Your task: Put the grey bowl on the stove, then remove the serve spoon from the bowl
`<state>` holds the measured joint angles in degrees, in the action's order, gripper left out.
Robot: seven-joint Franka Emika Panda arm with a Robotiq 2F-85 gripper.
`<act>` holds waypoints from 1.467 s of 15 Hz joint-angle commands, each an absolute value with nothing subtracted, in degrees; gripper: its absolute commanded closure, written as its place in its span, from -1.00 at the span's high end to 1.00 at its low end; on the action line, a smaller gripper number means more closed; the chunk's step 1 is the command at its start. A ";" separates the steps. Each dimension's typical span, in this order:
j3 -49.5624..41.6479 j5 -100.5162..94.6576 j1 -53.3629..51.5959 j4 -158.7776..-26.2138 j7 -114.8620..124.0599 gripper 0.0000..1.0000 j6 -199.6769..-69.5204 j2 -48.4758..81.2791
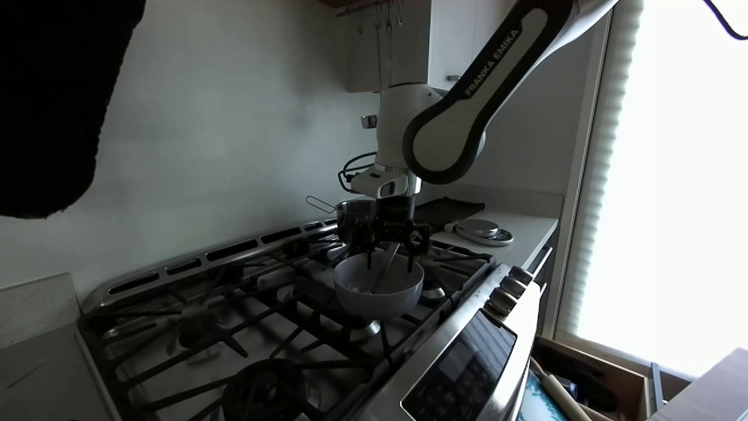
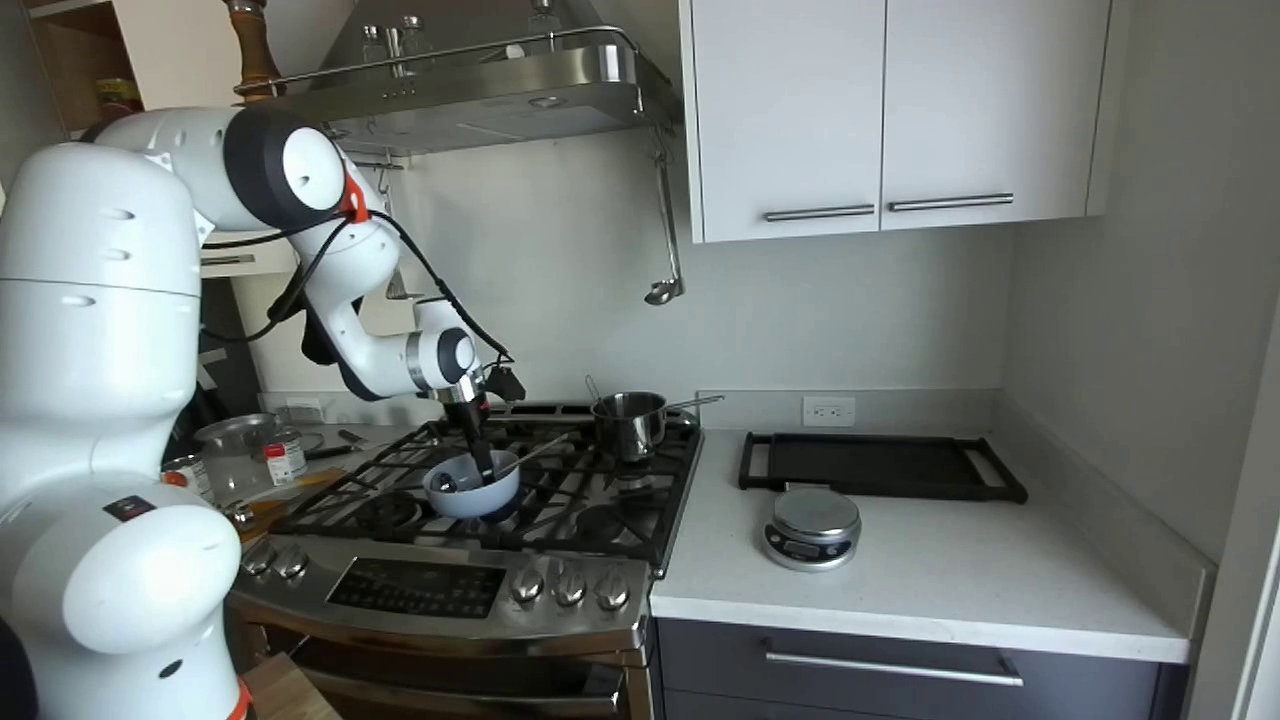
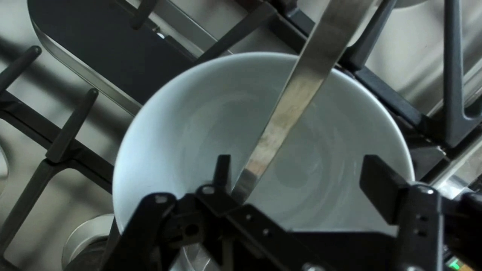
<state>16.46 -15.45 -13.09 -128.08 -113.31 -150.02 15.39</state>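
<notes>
well, fingers (image 3: pixel 382 188) gape wide, gripping nothing, over the grey bowl (image 1: pixel 380 305) on the stove (image 2: pixel 415 588), spoon (image 3: pixel 293 109) inside.

In an exterior view, the bowl (image 2: pixel 470 502) sits on the stove (image 2: pixel 560 505), left of and before the pot (image 2: pixel 630 432); the spoon (image 2: pixel 534 454) lies in the bowl, slanting out over its right side. Right of the stove, on the countertop (image 2: pixel 960 580), the scale (image 2: pixel 814 525) stands before the tray (image 2: pixel 875 465).
</notes>
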 commanded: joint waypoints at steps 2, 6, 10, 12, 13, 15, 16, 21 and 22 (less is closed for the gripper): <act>14.99 -20.27 -14.30 -126.62 -109.94 -0.06 -151.72 17.85; 14.62 -22.73 -14.71 -126.03 -108.72 -0.14 -152.75 18.91; 14.56 -24.10 -15.09 -125.37 -108.01 0.08 -152.65 19.53; 14.56 -24.36 -15.19 -125.20 -107.65 0.21 -152.62 19.73; 14.53 -24.51 -15.21 -125.14 -107.50 0.15 -152.63 19.82; 14.37 -25.01 -15.32 -125.10 -107.12 0.08 -152.85 19.96; 14.22 -25.37 -15.38 -125.03 -106.95 -0.04 -153.00 20.07; 13.55 -27.55 -15.80 -124.81 -105.75 -0.89 -153.47 20.20; 13.53 -27.77 -15.80 -124.80 -105.61 -0.99 -153.51 20.17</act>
<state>14.55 -25.32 -14.94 -125.07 -107.67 -152.39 19.51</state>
